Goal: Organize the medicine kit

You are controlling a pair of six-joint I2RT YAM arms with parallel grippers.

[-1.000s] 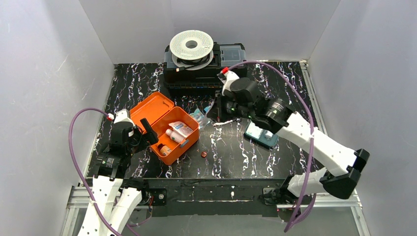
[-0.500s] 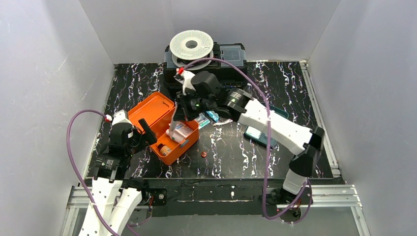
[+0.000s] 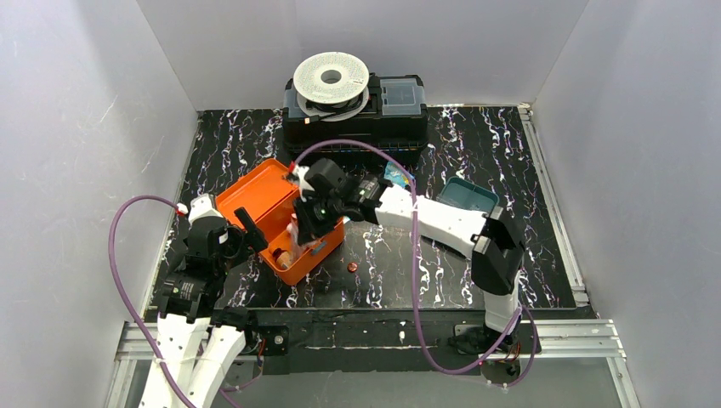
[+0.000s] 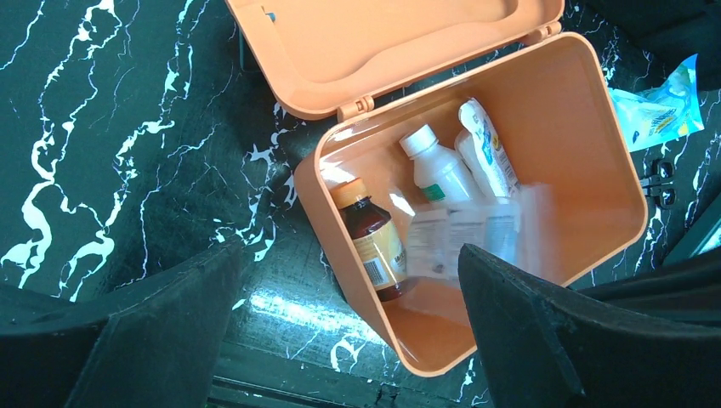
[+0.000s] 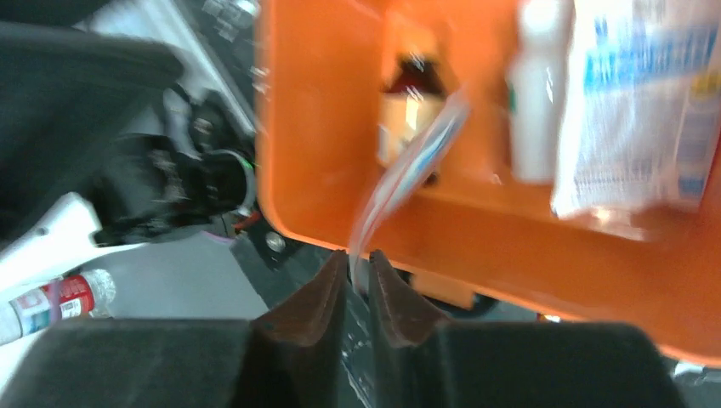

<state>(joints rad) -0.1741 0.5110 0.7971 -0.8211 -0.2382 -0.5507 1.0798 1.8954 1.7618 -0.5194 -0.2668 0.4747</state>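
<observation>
The medicine kit (image 3: 293, 270) is an orange box lying open at the table's left, its lid (image 3: 259, 191) folded back. Inside lie an amber bottle (image 4: 374, 242), a white bottle (image 4: 438, 166) and a white packet (image 4: 489, 149). My right gripper (image 3: 299, 234) hangs over the kit's base. Its jaws (image 5: 357, 259) are opening and letting go of a thin clear packet (image 5: 408, 174), which dangles into the box and looks blurred (image 4: 476, 238). My left gripper (image 3: 246, 229) stands wide open at the kit's near-left corner (image 4: 353, 255), holding nothing.
A black toolbox (image 3: 357, 123) with a white spool (image 3: 332, 78) on top stands at the back. A teal tray (image 3: 466, 194) lies to the right, a blue-white sachet (image 3: 395, 176) near the right forearm, and a small brown disc (image 3: 351, 266) in front of the kit.
My right arm has swung left from mid-table to above the kit, carrying the clear packet. The teal tray it was covering now shows. The left arm has barely moved.
</observation>
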